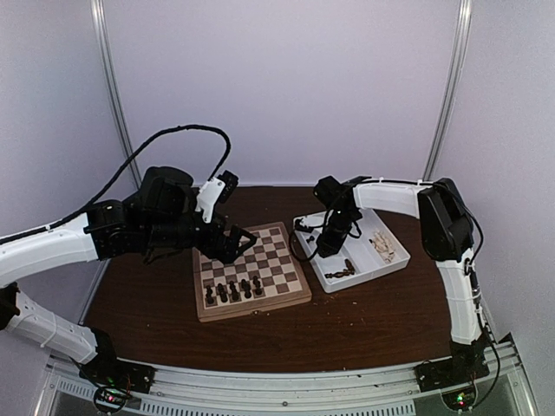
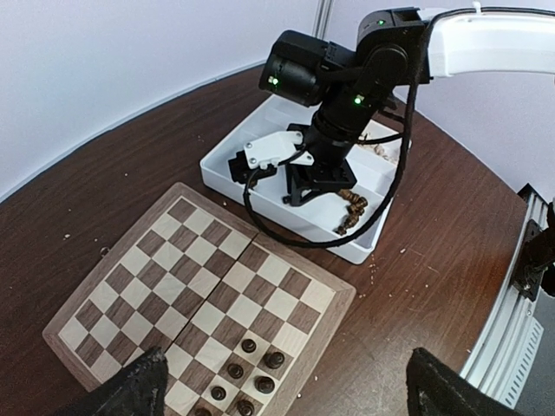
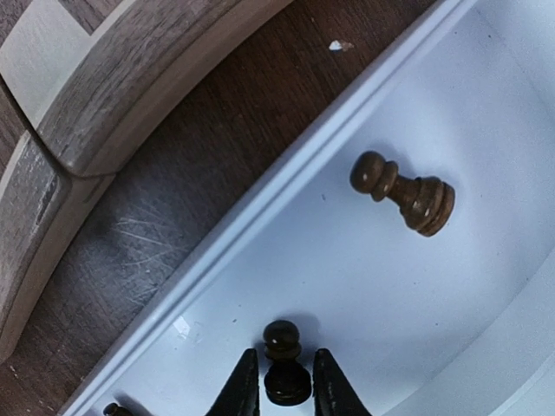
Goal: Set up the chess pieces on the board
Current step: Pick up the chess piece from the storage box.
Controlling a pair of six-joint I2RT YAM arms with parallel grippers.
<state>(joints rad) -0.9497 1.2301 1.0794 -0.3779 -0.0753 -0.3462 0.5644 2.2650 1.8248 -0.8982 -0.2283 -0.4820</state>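
The board (image 1: 260,305) lies mid-table with several dark chess pieces (image 1: 232,290) standing along its near rows. In the left wrist view the same pieces (image 2: 260,364) cluster at the board's (image 2: 130,260) near corner. My left gripper (image 2: 290,390) hangs wide open above them, holding nothing. My right gripper (image 3: 286,357) reaches down into the white tray (image 3: 260,208), its fingers (image 3: 245,381) closing on both sides of a dark pawn (image 3: 283,336). A second dark pawn (image 3: 403,192) lies on its side further along the tray floor.
The white tray (image 1: 368,276) sits right of the board, with more dark pieces (image 1: 340,270) near its front and pale pieces (image 1: 381,247) in its right compartment. The right arm's cable (image 2: 286,234) loops over the tray's edge toward the board. White crumbs dot the brown table (image 2: 434,260).
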